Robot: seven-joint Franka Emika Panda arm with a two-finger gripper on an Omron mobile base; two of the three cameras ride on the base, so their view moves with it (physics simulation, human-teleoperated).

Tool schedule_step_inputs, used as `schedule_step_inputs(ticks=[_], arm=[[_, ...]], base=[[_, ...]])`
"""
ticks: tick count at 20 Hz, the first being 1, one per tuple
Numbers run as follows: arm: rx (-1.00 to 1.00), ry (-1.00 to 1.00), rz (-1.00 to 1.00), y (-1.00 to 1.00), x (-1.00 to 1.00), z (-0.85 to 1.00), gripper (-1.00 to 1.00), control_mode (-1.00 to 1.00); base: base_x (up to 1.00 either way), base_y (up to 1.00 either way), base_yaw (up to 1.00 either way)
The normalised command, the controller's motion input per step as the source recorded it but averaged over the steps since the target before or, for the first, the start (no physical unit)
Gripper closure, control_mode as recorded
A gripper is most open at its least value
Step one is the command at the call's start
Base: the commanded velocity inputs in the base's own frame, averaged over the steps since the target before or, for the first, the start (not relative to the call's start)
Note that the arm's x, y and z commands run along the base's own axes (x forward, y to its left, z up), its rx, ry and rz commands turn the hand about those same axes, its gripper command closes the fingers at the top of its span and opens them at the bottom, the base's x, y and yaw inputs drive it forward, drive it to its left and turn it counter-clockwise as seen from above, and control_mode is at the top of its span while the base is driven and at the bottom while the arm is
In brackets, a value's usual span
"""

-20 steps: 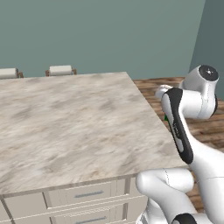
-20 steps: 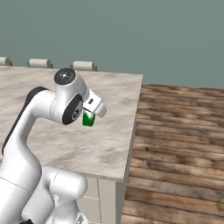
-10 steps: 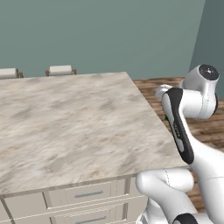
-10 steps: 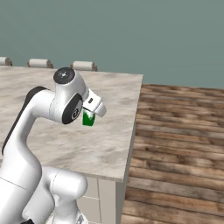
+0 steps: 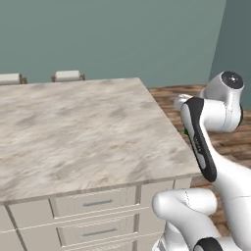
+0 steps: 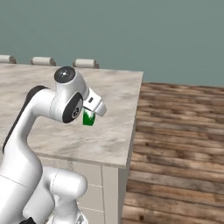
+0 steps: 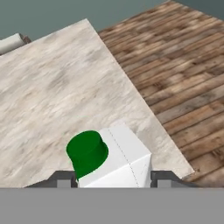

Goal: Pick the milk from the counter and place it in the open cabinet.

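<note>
Hand view: small white milk carton with green cap [image 7: 111, 159], clamped between dark two-finger gripper [image 7: 113, 178].
Carton held aloft over beige-grey marble-patterned counter [image 7: 57, 87]; brown wooden plank floor [image 7: 183, 78] beside.

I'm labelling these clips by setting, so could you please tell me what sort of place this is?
Most likely a simulated kitchen. A large marble-patterned counter sits over cream drawers with metal handles, chair backs line its far edge, and the gripper holds a small milk carton above it, over a wooden plank floor.
</note>
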Motion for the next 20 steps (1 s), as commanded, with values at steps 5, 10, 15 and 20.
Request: schedule_step_inputs(ticks=[5, 10, 15, 20], arm=[[0.00, 0.00, 0.00, 0.00, 0.00, 0.00, 1.00, 1.00], [0.00, 0.00, 0.00, 0.00, 0.00, 0.00, 1.00, 1.00], [0.00, 0.00, 0.00, 0.00, 0.00, 0.00, 1.00, 1.00], [0.00, 0.00, 0.00, 0.00, 0.00, 0.00, 1.00, 1.00]], base=[[-0.85, 0.00, -0.10], [0.04, -0.04, -0.57], [0.14, 0.00, -0.91], [0.05, 0.00, -0.90]])
